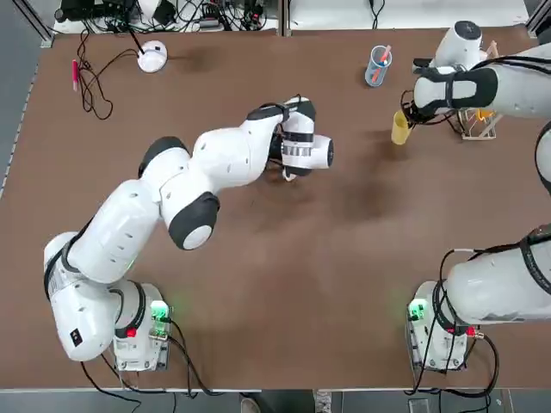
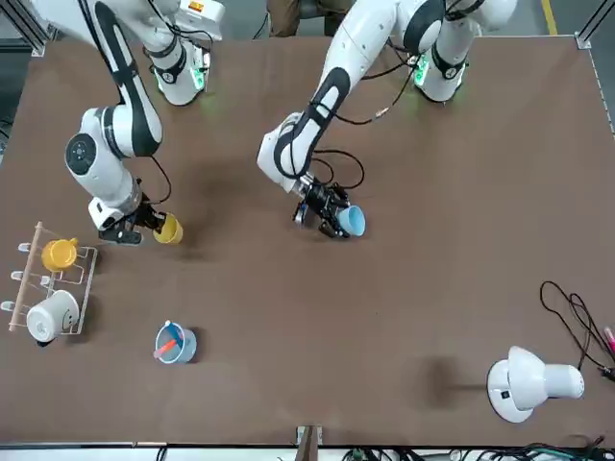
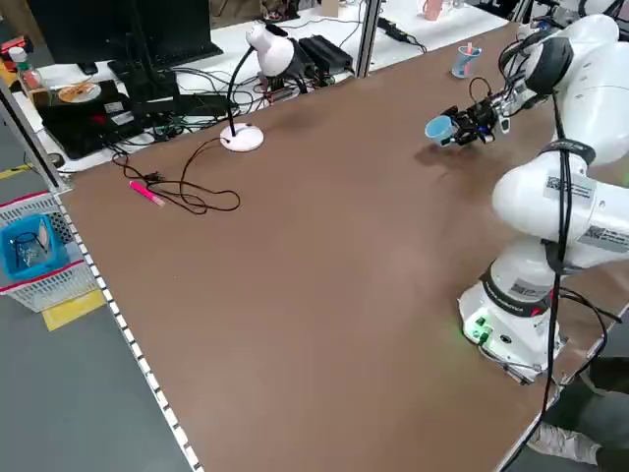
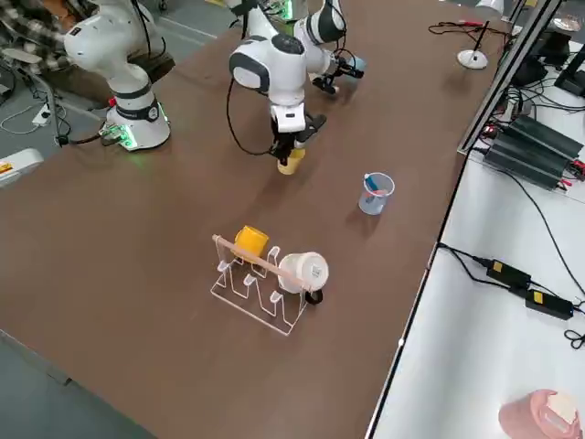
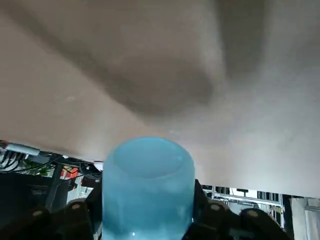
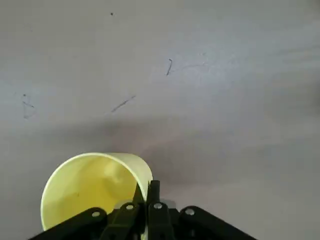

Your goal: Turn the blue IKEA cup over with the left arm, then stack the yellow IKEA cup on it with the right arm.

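While the left gripper (image 2: 327, 213) grips the blue cup (image 2: 352, 221) mid-table — the turning-over step, I judge — the right gripper (image 6: 146, 192) pinches the yellow cup (image 6: 95, 187) by its wall near the rack (image 2: 85, 279); next, the blue one wants setting down.

the right gripper (image 4: 295, 149) has the yellow cup (image 4: 292, 163) pinched above the brown table (image 4: 196, 274), while farther off the left gripper (image 4: 344, 73) holds the blue cup (image 4: 357, 68). nearer the camera, a rack (image 4: 262, 291) bears a yellow mug (image 4: 250, 240) and, beside it, a white mug (image 4: 306, 271) with a black handle, with a clear tumbler (image 4: 376, 194) of sticks standing apart from them. a white lamp (image 4: 473, 59) is at the far end, near a loose cable (image 4: 454, 28), and black adapters (image 4: 527, 291) lie on the white table (image 4: 484, 357) alongside.
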Robot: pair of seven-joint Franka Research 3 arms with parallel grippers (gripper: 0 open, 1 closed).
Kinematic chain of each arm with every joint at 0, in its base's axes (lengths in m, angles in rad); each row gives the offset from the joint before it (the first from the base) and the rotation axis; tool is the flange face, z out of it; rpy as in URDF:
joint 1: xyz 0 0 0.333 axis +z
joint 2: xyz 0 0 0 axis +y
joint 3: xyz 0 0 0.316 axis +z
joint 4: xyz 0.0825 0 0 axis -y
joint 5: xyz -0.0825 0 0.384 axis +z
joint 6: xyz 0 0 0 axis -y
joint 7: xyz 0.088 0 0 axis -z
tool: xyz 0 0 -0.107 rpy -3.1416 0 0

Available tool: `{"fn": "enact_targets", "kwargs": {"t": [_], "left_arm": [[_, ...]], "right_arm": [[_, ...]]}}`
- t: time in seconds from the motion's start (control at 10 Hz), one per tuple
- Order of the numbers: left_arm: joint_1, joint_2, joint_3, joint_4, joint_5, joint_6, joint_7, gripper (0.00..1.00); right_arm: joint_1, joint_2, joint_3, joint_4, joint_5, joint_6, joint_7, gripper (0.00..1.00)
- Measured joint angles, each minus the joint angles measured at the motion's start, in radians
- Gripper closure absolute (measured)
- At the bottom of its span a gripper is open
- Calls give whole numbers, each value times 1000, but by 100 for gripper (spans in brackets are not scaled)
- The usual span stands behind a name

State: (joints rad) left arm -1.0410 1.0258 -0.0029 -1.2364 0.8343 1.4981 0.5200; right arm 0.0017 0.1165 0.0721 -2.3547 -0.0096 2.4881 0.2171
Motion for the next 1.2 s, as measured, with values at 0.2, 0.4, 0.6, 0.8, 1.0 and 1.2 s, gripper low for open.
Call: {"fn": "enact_targets", "kwargs": {"t": [0.2,0.4,0.6,0.8,1.0,1.2], "left_arm": [[-29,3,4,13,0,0,0,31],[-72,16,24,23,0,0,0,31],[-87,44,33,31,0,1,-2,30],[-87,59,36,34,0,2,-3,28],[-88,61,36,37,0,2,-3,26],[-90,61,36,38,0,2,-3,25]], "right_arm": [[28,-19,28,28,70,-62,31,96],[51,-51,62,104,133,-194,51,96],[54,-79,64,120,143,-230,54,96],[52,-79,60,117,143,-231,53,96],[50,-79,60,117,143,-234,53,96],[48,-79,59,117,143,-240,53,96]]}}
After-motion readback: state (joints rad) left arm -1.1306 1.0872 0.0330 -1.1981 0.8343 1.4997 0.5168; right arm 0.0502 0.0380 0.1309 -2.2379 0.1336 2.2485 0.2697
